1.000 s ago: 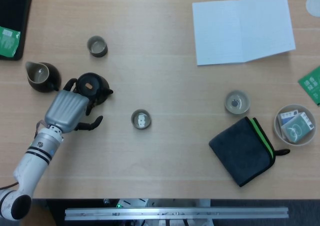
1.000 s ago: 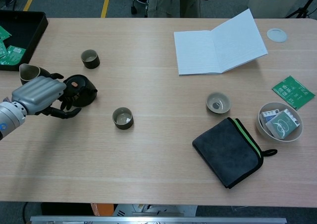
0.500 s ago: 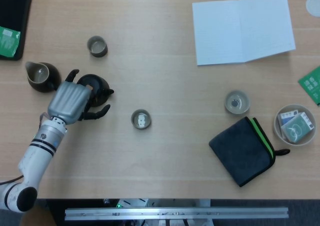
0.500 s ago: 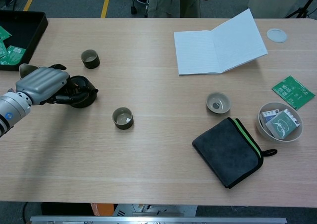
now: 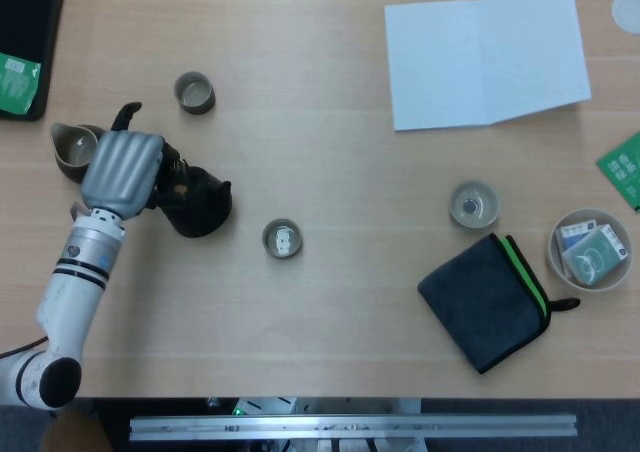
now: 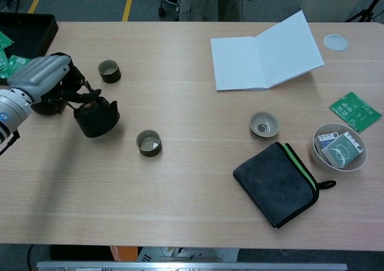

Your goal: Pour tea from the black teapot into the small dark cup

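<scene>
My left hand (image 5: 122, 172) (image 6: 43, 78) grips the black teapot (image 5: 201, 203) (image 6: 96, 118) by its handle side. The pot looks lifted off the table and tilted, its spout toward the right. A small dark cup (image 5: 282, 239) (image 6: 148, 142) with something pale inside stands a short way to the right of the pot, apart from it. Another small dark cup (image 5: 195, 92) (image 6: 109, 71) stands farther back. The right hand shows in neither view.
A dark pitcher (image 5: 68, 148) sits partly behind my left hand. An open notebook (image 5: 487, 52), a pale cup (image 5: 473, 204), a dark folded cloth (image 5: 487, 301) and a bowl of packets (image 5: 592, 250) lie to the right. A black tray (image 6: 27, 31) is at the far left.
My left hand closed around the teapot and raised it. The pot now hangs tilted and slightly nearer the cup; the pitcher is more hidden behind the hand.
</scene>
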